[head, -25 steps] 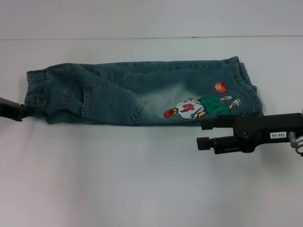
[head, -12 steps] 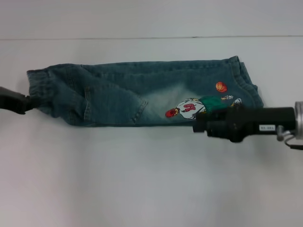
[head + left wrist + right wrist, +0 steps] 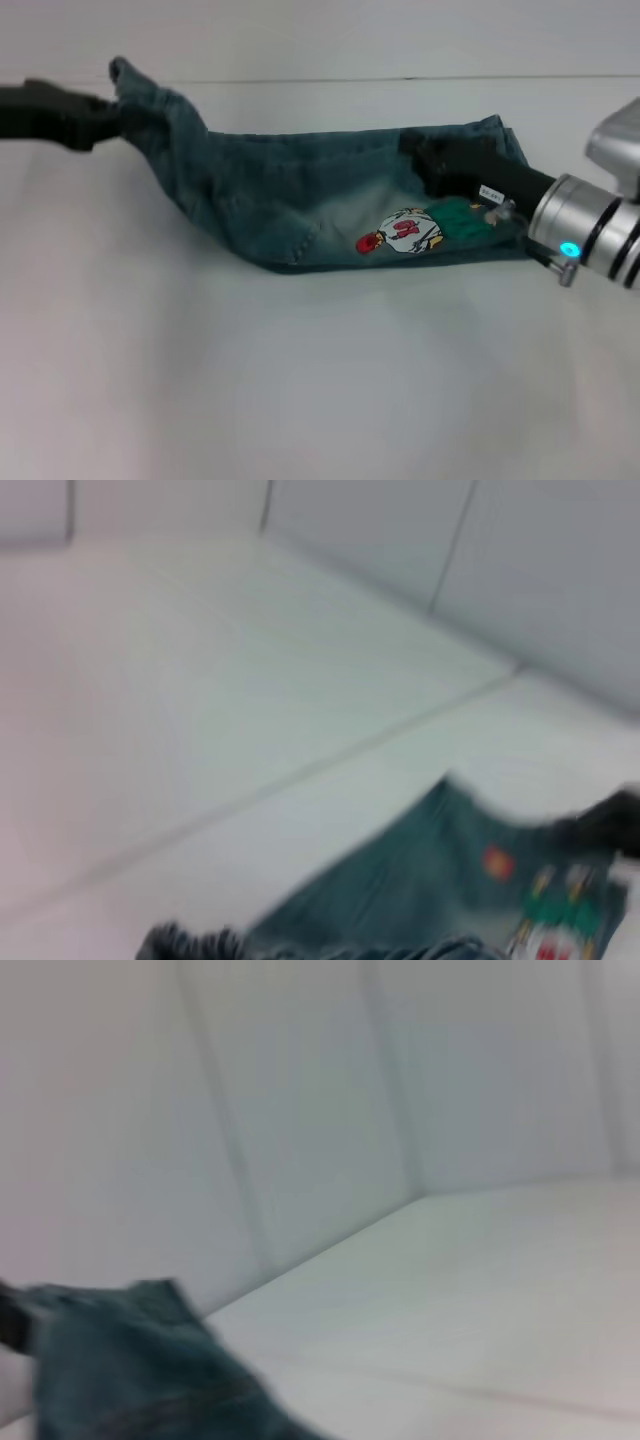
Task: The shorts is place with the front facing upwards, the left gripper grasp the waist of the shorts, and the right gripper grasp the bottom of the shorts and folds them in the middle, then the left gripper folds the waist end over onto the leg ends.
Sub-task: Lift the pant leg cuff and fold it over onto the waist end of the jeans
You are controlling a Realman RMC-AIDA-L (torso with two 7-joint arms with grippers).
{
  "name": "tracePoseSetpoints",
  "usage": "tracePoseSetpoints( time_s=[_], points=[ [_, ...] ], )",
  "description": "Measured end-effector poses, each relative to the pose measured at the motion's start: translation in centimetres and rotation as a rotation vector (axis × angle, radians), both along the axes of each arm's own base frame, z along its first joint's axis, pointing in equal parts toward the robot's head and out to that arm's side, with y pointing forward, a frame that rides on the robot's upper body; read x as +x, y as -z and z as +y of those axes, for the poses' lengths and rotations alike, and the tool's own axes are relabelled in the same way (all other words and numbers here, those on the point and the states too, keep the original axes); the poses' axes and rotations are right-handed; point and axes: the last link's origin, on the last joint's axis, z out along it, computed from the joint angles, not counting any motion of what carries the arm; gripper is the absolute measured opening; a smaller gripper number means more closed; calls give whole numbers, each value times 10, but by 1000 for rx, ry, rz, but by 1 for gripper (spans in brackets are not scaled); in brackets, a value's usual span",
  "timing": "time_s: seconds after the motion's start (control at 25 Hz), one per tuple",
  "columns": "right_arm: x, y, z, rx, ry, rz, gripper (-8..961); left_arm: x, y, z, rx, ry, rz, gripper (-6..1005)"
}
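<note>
The left claw (image 3: pixel 108 108) lifts the waist (image 3: pixel 135 88) of the shorts (image 3: pixel 300 195).

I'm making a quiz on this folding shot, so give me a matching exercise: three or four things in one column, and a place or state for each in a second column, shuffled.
Column one:
1. left gripper
2. right gripper
3. waist
4. cartoon print

Column two:
A. lying flat, facing up on the shorts
B. lifted off the table
C. over the leg-end side of the shorts
D. clamped on the raised end

Pairs: 1-D, 2-C, 3-B, 4-A
</note>
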Motion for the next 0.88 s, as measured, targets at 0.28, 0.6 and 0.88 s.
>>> tracePoseSetpoints(
  time_s=[0.28,0.6,0.88],
  points=[
    [-8,25,7,122,68,-67,4,45,-5,17,6,103,-113,51],
    [-38,59,6,78,71,-123,-1,76,6,24,-47,173,-145,50],
    [-85,100,-11,-89,-44,-168,-1,91,13,22,-96,216,-177,50]
  ],
)
